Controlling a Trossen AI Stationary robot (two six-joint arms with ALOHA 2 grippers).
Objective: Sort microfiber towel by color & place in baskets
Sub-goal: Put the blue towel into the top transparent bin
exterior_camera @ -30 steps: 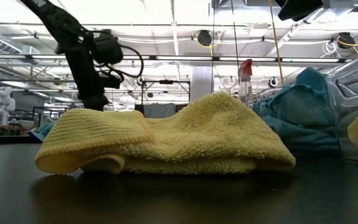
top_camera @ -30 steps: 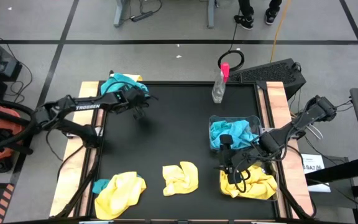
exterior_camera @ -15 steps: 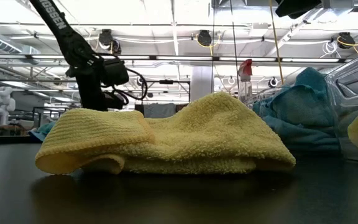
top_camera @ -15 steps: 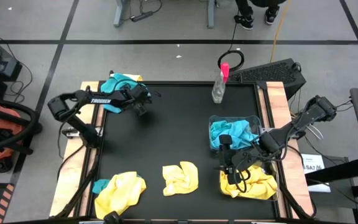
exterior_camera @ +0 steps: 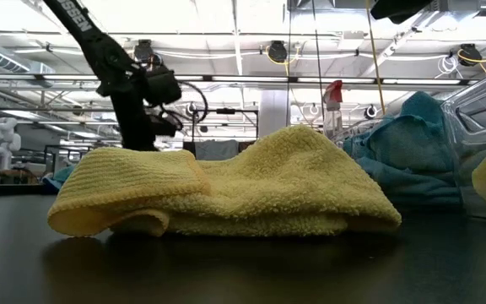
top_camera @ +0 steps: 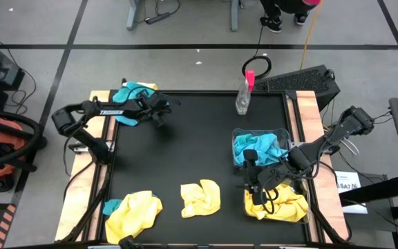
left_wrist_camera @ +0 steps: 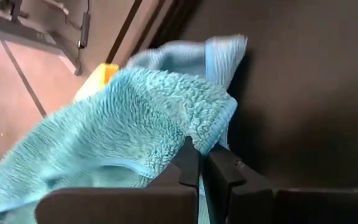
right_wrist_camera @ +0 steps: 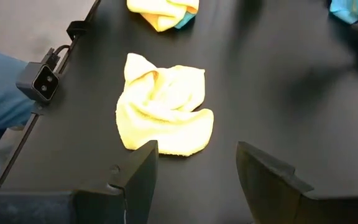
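A blue towel [top_camera: 133, 93] lies bunched at the table's far left corner, part of it over the edge. My left gripper [top_camera: 159, 114] is shut at the side of it that faces the table's middle. A yellow towel [top_camera: 200, 197] lies crumpled near the front middle. Another yellow towel [top_camera: 135, 211] sits at the front left with a blue scrap [top_camera: 110, 205] beside it. At the right stand two clear baskets, one [top_camera: 282, 133] holding blue towels, one [top_camera: 302, 214] holding a yellow towel. My right gripper [right_wrist_camera: 194, 180] hangs open between the middle yellow towel [right_wrist_camera: 163, 112] and the baskets. My left gripper pinches a folded edge [left_wrist_camera: 207, 140] of the blue towel between its two fingertips [left_wrist_camera: 188, 162]. The rest of the towel lies bunched on the table's corner beyond the fingers.
A clear spray bottle with a pink top [top_camera: 244, 93] stands at the far edge, right of the middle. The dark mat between the left gripper and the baskets is bare. Wooden strips [top_camera: 309, 111] line the table's sides.
My left gripper has shifted slightly toward the far edge, onto the blue towel's edge, and has shut there. The towels lie as before.
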